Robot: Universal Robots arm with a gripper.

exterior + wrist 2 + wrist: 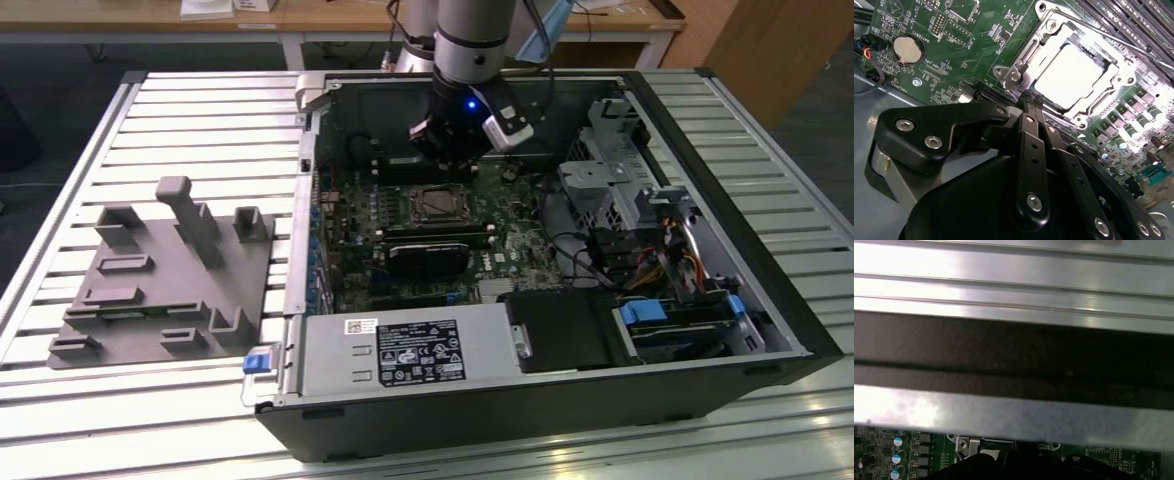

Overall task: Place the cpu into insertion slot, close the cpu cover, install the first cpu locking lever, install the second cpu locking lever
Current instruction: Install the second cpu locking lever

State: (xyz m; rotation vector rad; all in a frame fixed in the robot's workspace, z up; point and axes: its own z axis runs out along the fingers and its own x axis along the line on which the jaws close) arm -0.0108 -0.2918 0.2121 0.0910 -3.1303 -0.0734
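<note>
At the cpu cover's (1074,70) edge, gripper (1029,102) fingers pressed together.

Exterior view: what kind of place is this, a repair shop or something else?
Probably a robotics lab or test bench, not a shop. An open computer case lies on a slatted metal table, a robot arm reaches into it, and a grey parts fixture sits beside it.
</note>
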